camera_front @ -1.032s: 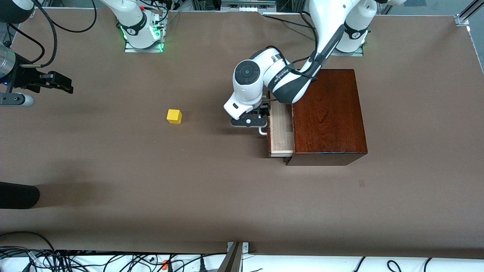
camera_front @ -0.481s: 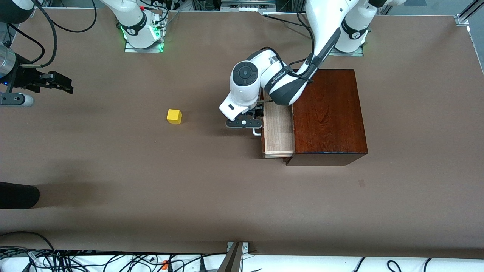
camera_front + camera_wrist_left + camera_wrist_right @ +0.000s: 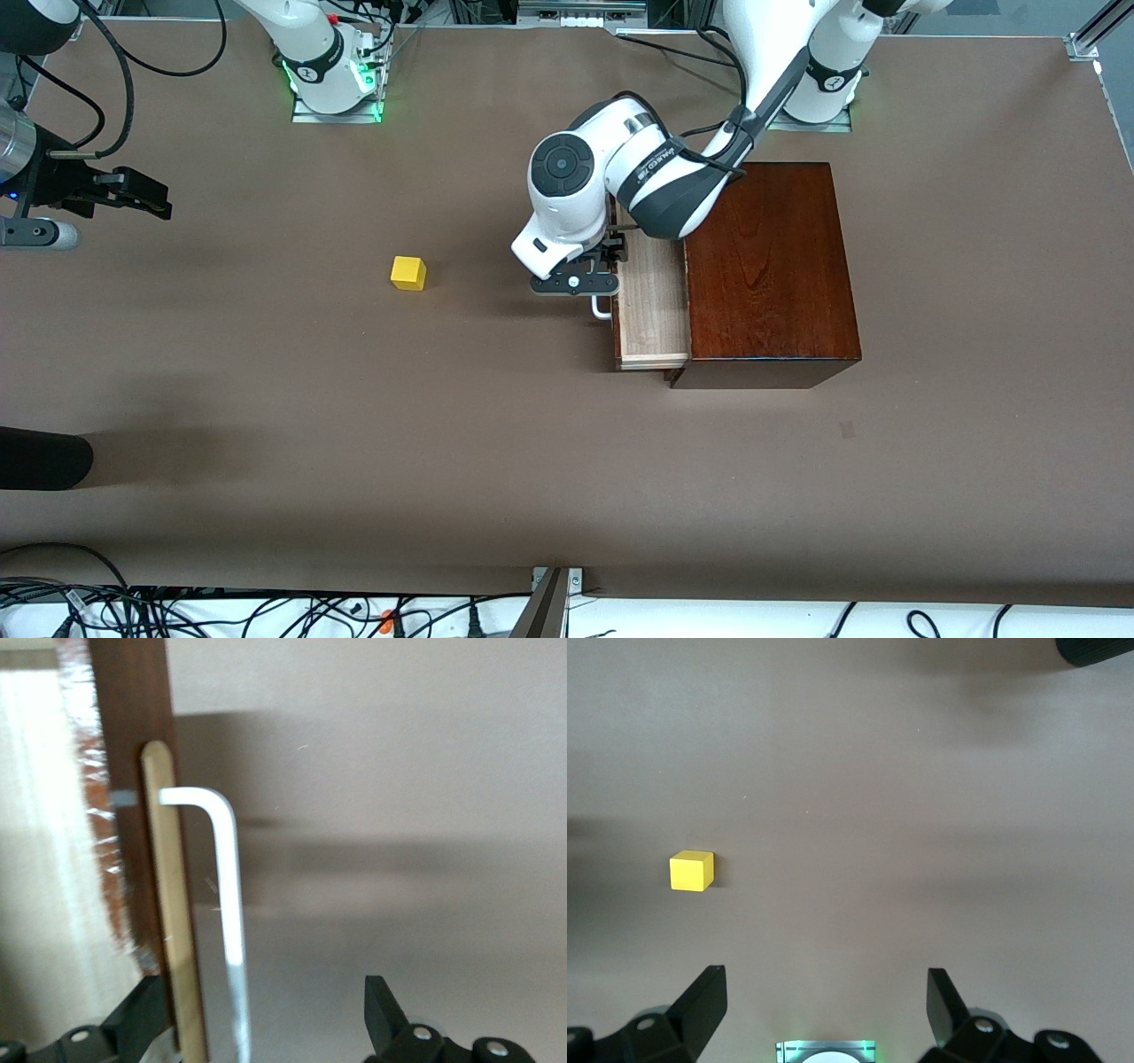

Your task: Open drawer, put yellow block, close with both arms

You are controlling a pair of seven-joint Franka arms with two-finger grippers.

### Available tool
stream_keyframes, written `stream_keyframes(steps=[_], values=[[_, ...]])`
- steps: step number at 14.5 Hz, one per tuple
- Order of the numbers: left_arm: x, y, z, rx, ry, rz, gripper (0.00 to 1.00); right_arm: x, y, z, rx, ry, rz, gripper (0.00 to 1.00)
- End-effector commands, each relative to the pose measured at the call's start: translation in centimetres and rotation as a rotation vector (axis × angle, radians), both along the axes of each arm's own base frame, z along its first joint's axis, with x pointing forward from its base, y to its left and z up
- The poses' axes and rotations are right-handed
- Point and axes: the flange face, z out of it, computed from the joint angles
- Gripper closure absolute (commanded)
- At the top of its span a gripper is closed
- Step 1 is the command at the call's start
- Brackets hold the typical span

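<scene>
Left gripper (image 3: 595,285): over the white handle (image 3: 226,904), fingers (image 3: 383,1010) spread wide, bar between them, nothing clamped. Drawer (image 3: 653,301): partly out of the dark wooden box (image 3: 771,270), pale tray open from above. Step in hand, judged: lifting off the handle; best done in a straight line upward, bar centred between the fingers. Yellow block (image 3: 408,273): on the table (image 3: 354,425), well apart from drawer, toward the right arm's end. Right gripper (image 3: 824,1010): waiting over bare table near that end, fingers wide, empty. Room: open table between block and drawer; tray walls and raised handle to clear on entry.
</scene>
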Motion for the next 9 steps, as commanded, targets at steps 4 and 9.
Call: stream_keyframes(steps=[4, 9], values=[[4.2, 8.9, 12.0, 0.021, -0.020, 0.033, 0.00, -0.3, -0.2, 0.2, 0.013, 0.001, -0.002, 0.00], [6.7, 21.8, 19.9, 0.021, 0.038, -0.111, 0.00, -0.3, -0.2, -0.1, 0.013, 0.007, -0.002, 0.00]])
